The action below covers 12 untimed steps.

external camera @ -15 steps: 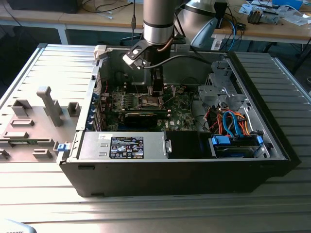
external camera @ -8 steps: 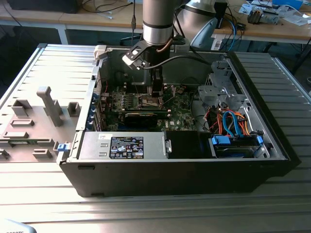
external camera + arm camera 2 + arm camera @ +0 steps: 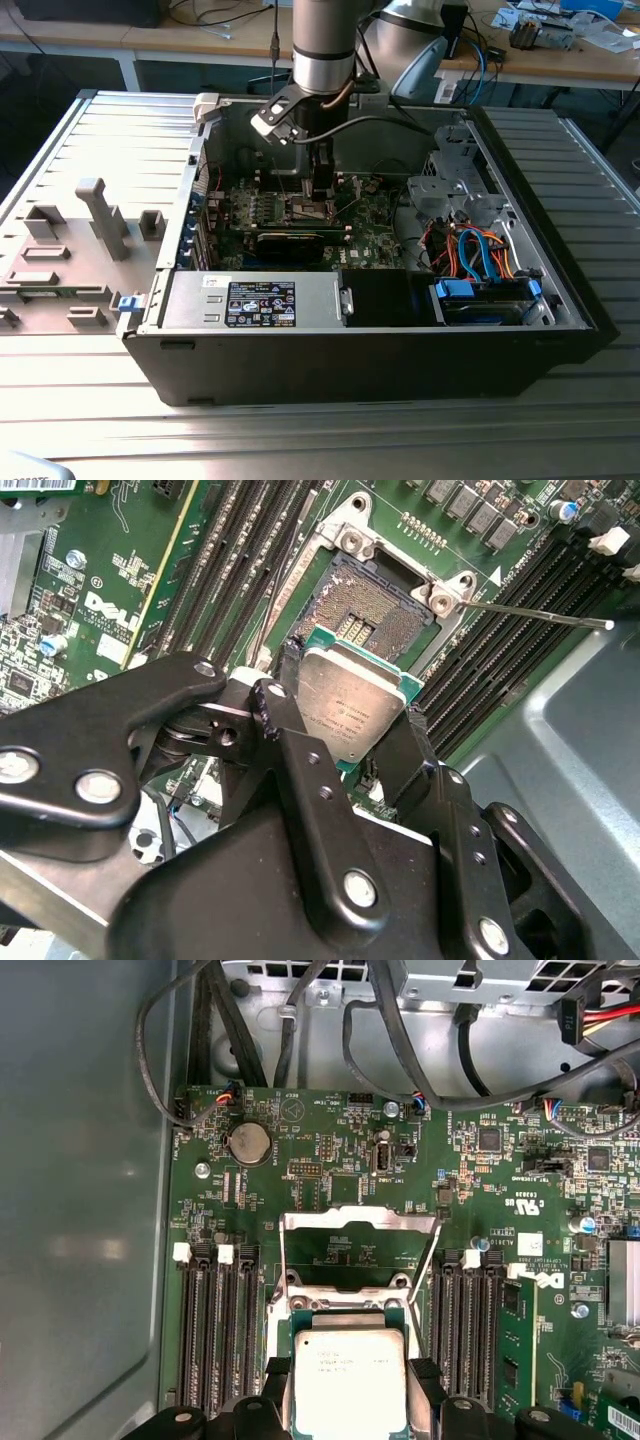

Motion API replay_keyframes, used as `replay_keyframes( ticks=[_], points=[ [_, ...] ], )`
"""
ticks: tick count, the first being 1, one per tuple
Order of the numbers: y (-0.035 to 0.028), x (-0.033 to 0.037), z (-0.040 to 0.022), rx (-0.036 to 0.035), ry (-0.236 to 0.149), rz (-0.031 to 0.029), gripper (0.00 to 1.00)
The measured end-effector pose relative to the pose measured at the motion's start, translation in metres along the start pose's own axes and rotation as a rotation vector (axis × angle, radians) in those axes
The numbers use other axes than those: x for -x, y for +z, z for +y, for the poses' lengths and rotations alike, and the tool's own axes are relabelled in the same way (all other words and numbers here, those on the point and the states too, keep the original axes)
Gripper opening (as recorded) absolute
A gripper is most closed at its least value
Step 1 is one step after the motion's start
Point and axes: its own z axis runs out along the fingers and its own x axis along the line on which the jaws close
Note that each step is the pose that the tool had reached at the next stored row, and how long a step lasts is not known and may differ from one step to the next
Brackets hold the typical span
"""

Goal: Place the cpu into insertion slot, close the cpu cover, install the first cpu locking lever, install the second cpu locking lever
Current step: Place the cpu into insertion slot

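Note:
My gripper (image 3: 345, 730) is shut on the cpu (image 3: 350, 705), a flat silvery square pinched by two opposite edges between the black fingers (image 3: 275, 715). The cpu hangs level just over the near part of the insertion slot (image 3: 375, 605), whose dark pin field and silver rim show beyond it. In the first wrist view the cpu (image 3: 350, 1380) covers most of the slot, and the cpu cover (image 3: 360, 1220) stands swung open behind it. A thin locking lever (image 3: 540, 613) sticks out beside the slot. In the exterior view the gripper (image 3: 318, 195) is down inside the computer case.
Black memory slots (image 3: 215, 1330) flank the socket on both sides. A long black card (image 3: 290, 240) and a labelled power supply box (image 3: 260, 300) lie nearer the case's front. Orange and blue cables (image 3: 480, 255) fill the exterior view's right. Grey fixtures (image 3: 100, 215) stand outside the case.

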Motion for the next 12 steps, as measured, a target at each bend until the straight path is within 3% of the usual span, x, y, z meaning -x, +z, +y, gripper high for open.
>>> replay_keyframes(
  ticks=[12],
  points=[
    [0.0079, -0.0005, -0.0037, -0.0001, 0.000, -0.0001, 0.54]
  ],
)
